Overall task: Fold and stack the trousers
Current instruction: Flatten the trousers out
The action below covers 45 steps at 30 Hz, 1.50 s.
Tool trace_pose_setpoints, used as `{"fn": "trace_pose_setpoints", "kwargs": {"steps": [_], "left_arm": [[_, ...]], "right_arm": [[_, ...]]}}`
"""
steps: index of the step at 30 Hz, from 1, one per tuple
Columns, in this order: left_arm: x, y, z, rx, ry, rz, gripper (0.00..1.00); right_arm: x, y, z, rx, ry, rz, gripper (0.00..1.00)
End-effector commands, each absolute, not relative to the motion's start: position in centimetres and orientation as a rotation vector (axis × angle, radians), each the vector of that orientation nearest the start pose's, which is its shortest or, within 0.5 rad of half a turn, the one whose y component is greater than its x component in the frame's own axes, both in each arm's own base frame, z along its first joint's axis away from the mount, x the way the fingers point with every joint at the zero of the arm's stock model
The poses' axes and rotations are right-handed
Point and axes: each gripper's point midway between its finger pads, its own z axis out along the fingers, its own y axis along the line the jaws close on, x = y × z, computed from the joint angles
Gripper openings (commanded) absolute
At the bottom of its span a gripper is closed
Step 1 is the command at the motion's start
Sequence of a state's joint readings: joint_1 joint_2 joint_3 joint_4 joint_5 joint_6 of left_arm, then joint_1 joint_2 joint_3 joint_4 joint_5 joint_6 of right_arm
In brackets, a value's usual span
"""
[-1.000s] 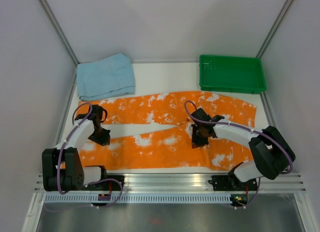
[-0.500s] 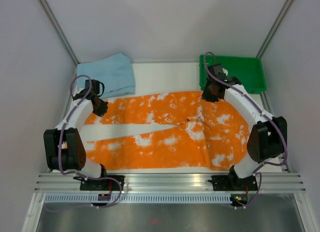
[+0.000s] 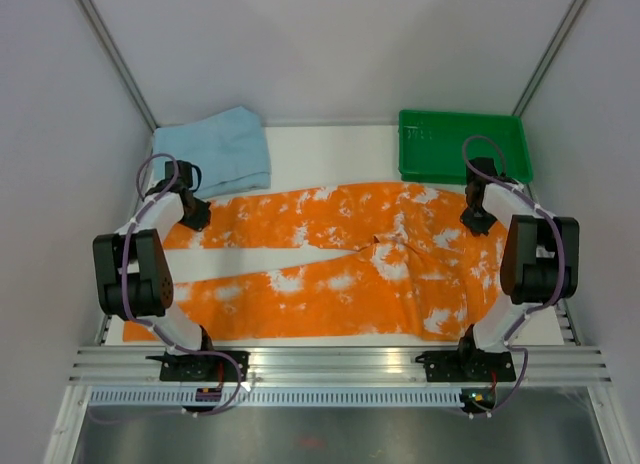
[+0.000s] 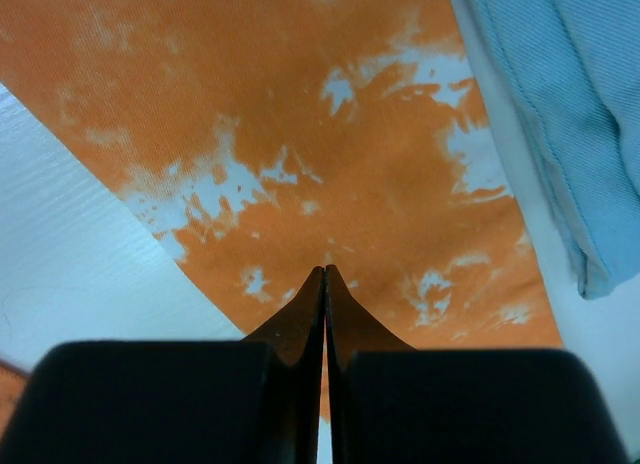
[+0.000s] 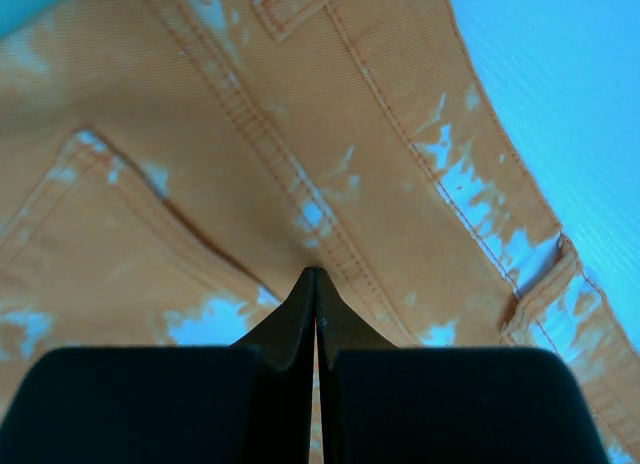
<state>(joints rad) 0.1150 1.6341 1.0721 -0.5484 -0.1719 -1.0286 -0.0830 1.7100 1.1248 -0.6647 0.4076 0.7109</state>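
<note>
Trousers spread flat, folding not yet begun
The trousers (image 3: 330,264) lie open across the bench (image 3: 330,149), legs toward the left, waist to the right, with no fold made and no stack formed. The left hand (image 3: 195,214) is clenched at the far leg's cuff end by the blue cloth (image 3: 212,152); the right hand (image 3: 478,222) is clenched at the waistband's far corner near the green tray (image 3: 465,175). Whether the left one pinches fabric I cannot tell

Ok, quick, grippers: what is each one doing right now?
Left gripper: closed, tips on a leg of the trousers; whether it pinches cloth cannot be told.
Right gripper: closed, empty, just over the trousers at the waist end.
</note>
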Motion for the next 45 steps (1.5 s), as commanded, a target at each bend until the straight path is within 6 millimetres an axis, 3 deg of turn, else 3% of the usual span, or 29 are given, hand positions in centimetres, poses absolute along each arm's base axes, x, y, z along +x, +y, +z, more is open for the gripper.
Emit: {"fn": "trace_pose_setpoints", "kwargs": {"steps": [1, 5, 8, 12, 18, 22, 24, 29, 30, 31, 33, 34, 37, 39, 40, 42, 45], "left_arm": [[36.8, 3.8, 4.4, -1.557, 2.195, -0.073, 0.02], [35.5, 3.7, 3.2, -1.606, 2.225, -0.029, 0.02], [34.8, 3.9, 2.8, -1.611, 2.235, -0.003, 0.02], [34.3, 4.0, 2.8, -1.609, 2.246, 0.021, 0.02], [35.0, 3.9, 3.7, -1.543, 2.246, -0.018, 0.02], [37.3, 3.9, 6.3, -1.392, 2.194, -0.106, 0.02], [38.5, 3.9, 8.2, -1.317, 2.149, -0.154, 0.02], [41.2, 4.1, 10.2, -1.199, 2.068, -0.209, 0.02], [41.6, 4.3, 9.7, -1.205, 2.070, -0.196, 0.02], [41.6, 4.6, 9.2, -1.220, 2.073, -0.177, 0.02], [41.8, 5.1, 8.1, -1.264, 2.089, -0.137, 0.02], [41.6, 5.3, 6.2, -1.323, 2.121, -0.119, 0.02], [40.9, 5.2, 3.4, -1.449, 2.182, -0.111, 0.02], [40.6, 5.0, 2.6, -1.488, 2.187, -0.117, 0.02], [40.5, 5.1, 2.4, -1.495, 2.191, -0.109, 0.02], [40.3, 5.8, 2.3, -1.508, 2.183, -0.063, 0.02], [39.8, 7.8, 2.4, -1.539, 2.157, 0.013, 0.02]], "right_arm": [[34.1, -9.5, 3.2, 1.152, 2.398, -0.526, 0.00], [33.8, -10.3, 0.1, 1.211, 2.454, -0.539, 0.00], [33.7, -12.0, -0.5, 1.233, 2.446, -0.618, 0.00], [34.5, -15.1, 0.0, 1.272, 2.404, -0.649, 0.00], [36.2, -17.1, 0.2, 1.226, 2.419, -0.662, 0.00], [35.9, -15.5, -0.1, 1.218, 2.467, -0.545, 0.00], [36.3, -14.0, 0.5, 1.180, 2.454, -0.407, 0.00], [38.9, -11.3, 5.4, 0.997, 2.364, -0.145, 0.05], [39.8, -10.9, 6.9, 0.951, 2.342, -0.109, 0.06], [39.7, -10.7, 6.8, 0.948, 2.347, -0.108, 0.08], [40.7, -10.5, 8.6, 0.926, 2.316, -0.071, 0.09], [40.8, -10.3, 9.0, 0.922, 2.320, -0.061, 0.11], [41.3, -10.3, 10.3, 0.914, 2.308, -0.047, 0.18], [41.5, -10.4, 10.7, 0.912, 2.298, -0.048, 0.26], [41.3, -10.5, 10.9, 0.914, 2.294, -0.056, 0.37], [41.2, -10.5, 11.0, 0.915, 2.295, -0.060, 0.44], [41.0, -10.5, 10.8, 0.919, 2.300, -0.060, 0.46]]}}
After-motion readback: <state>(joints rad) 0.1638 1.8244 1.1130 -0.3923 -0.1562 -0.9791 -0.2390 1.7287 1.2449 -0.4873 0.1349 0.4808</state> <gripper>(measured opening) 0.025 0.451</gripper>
